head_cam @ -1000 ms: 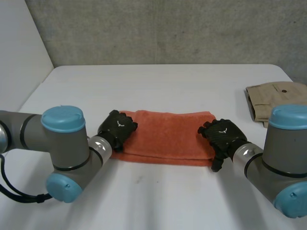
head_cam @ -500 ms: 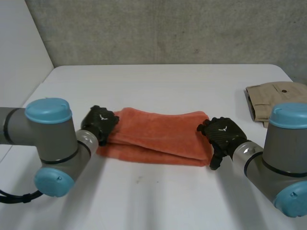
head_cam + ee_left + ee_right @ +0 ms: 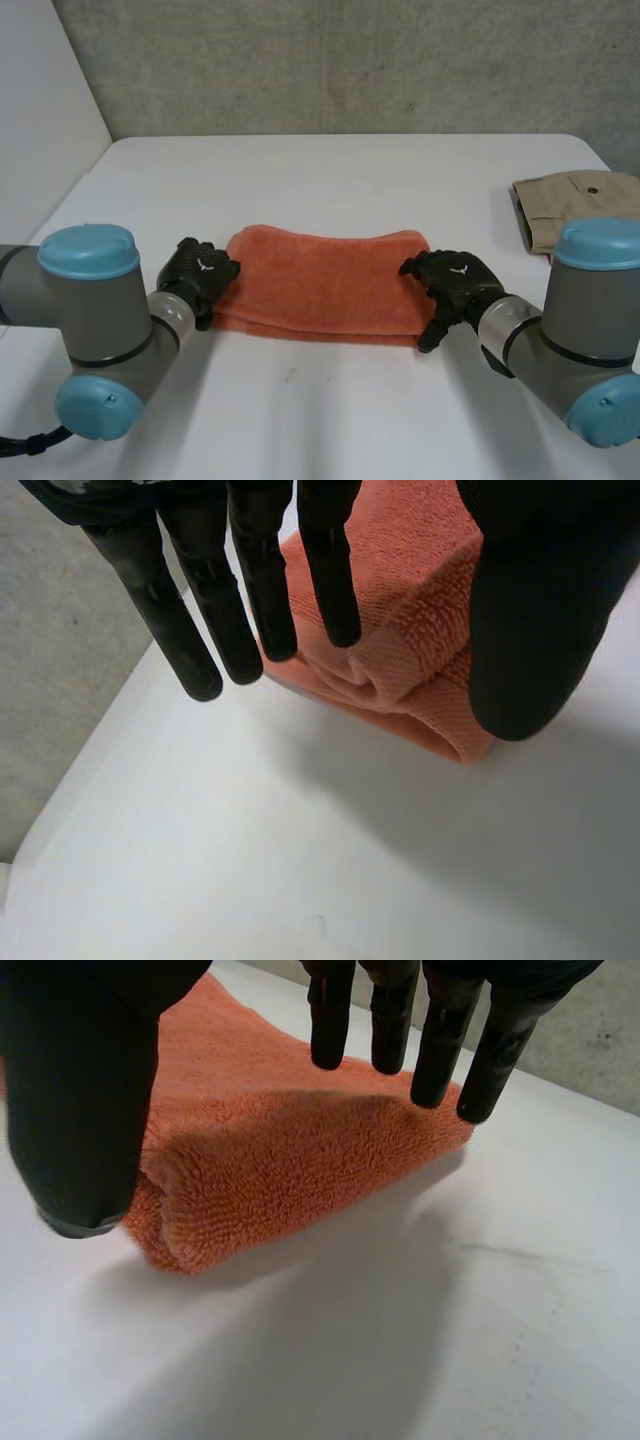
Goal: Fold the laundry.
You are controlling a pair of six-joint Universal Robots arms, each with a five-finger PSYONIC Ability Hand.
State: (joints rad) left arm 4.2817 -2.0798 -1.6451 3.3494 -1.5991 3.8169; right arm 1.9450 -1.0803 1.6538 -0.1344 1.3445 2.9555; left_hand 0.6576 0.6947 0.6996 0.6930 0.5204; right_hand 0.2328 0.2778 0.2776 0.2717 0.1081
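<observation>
Head view first, then the wrists: a folded orange towel (image 3: 325, 285) is flanked by the left hand (image 3: 200, 275) and the right hand (image 3: 452, 282).
In the head view the towel is seen lying across the middle of the white table (image 3: 330, 170), one hand at each end; a folded beige garment (image 3: 575, 205) is laid well apart at the table's right edge. In the left wrist view the fingers (image 3: 260, 580) are held straight, apart from the thumb, above the towel's end (image 3: 410, 590), and nothing is gripped. In the right wrist view the fingers (image 3: 440, 1040) are likewise held straight over the towel's other end (image 3: 290, 1170), and nothing is clasped.
</observation>
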